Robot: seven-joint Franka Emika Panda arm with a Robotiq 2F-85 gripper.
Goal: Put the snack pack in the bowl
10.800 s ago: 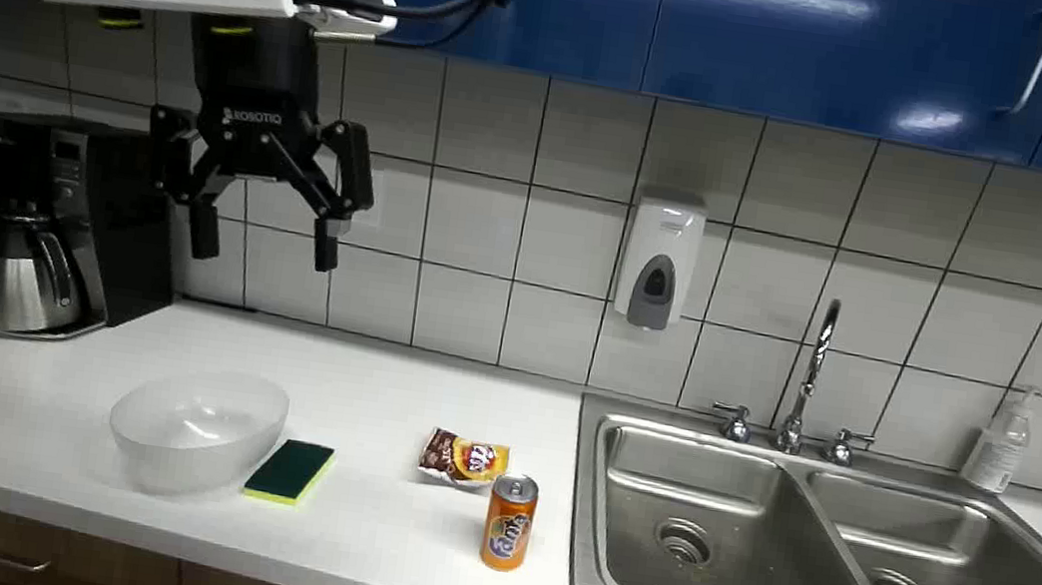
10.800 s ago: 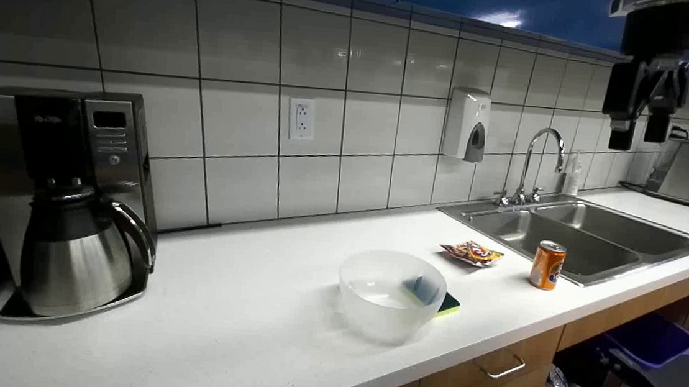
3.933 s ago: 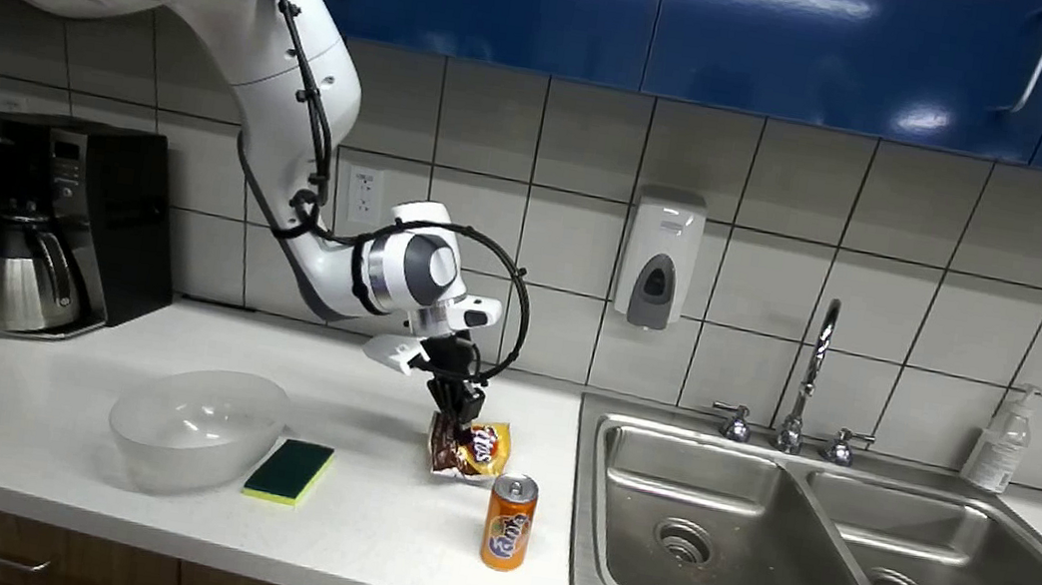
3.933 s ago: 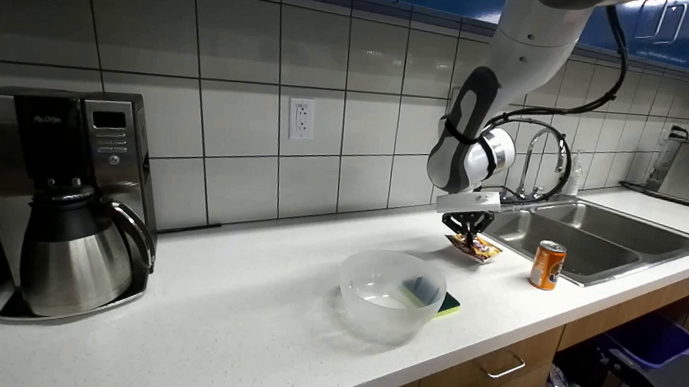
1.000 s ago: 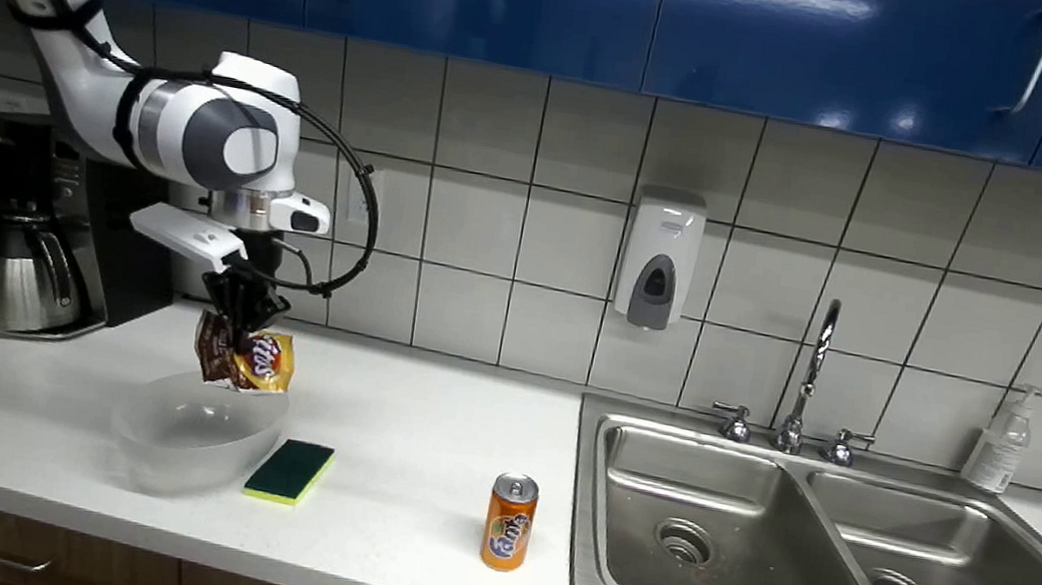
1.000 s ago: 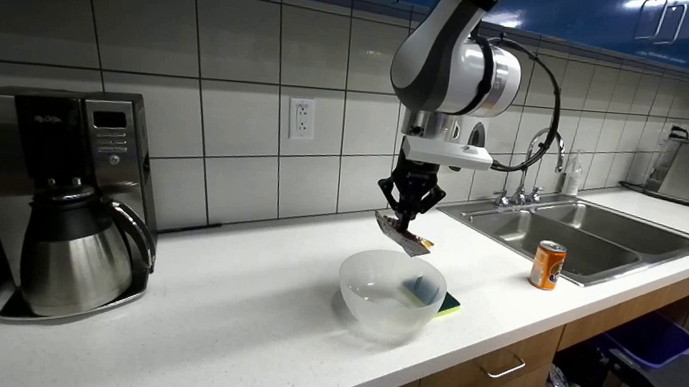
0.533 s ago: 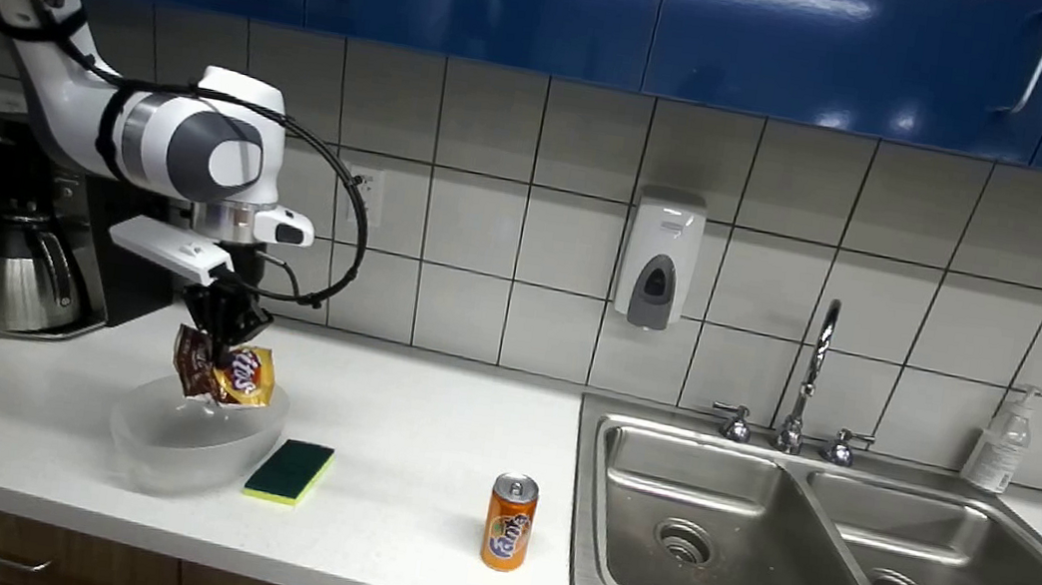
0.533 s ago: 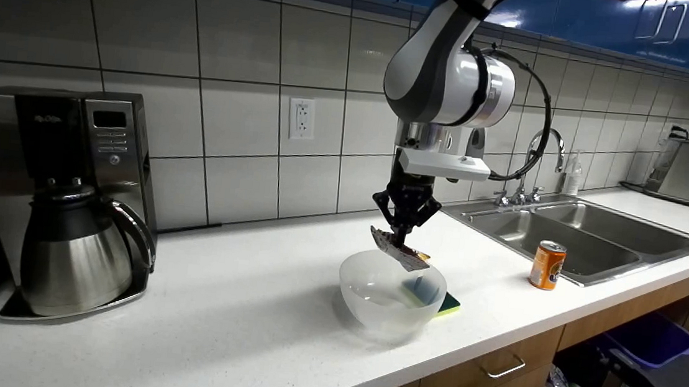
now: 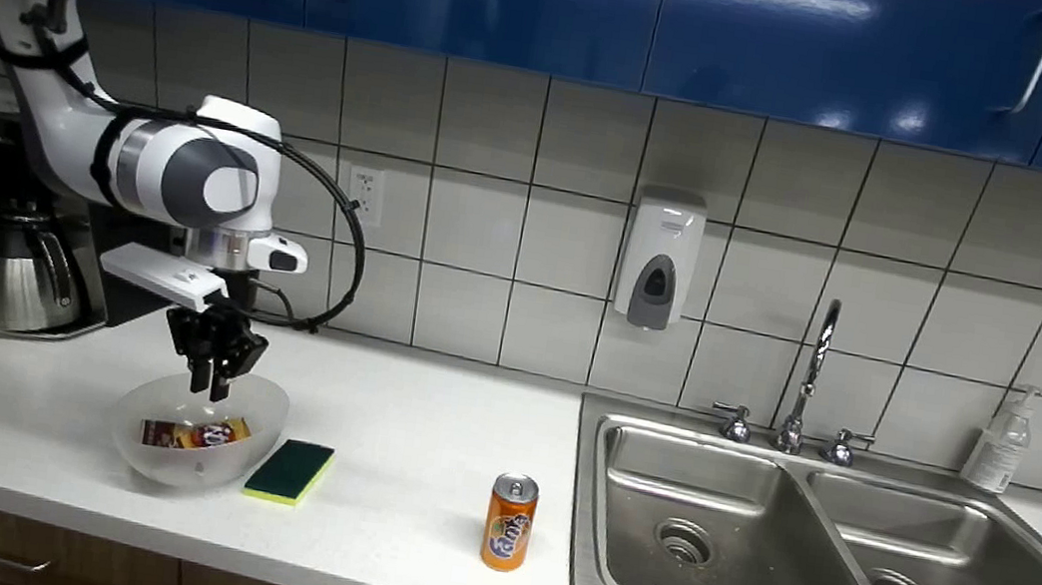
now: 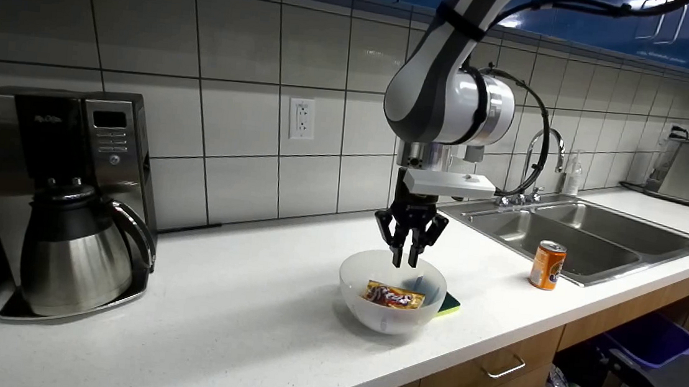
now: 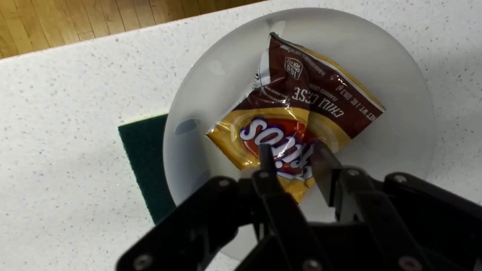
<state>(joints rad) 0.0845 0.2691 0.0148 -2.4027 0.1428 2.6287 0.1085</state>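
- My claw point(image 10: 405, 262) is released: the fingers point(image 10: 397, 255) stand a little apart, and in an exterior view a bare gap shows between them.
- The snack bag point(image 11: 295, 116) lies inside the bowl point(image 10: 388, 324), below my fingertips and apart from them.
- I judge the step in hand to be the letting go, and it looks finished; only backing away seems left.
- That calls for rising straight up, so neither finger catches the rim; whether my tips dip below it, I can't tell.
- The bowl is probably light, so a bump might slide it against the sponge point(image 11: 145, 162) at its side.
- In the wrist view the bag's brown end points to the upper right and its yellow end to the lower left, behind my fingers, with the print upside down.
- That slant is my guess at its long axis; creased as it is, it looks almost as wide as long.
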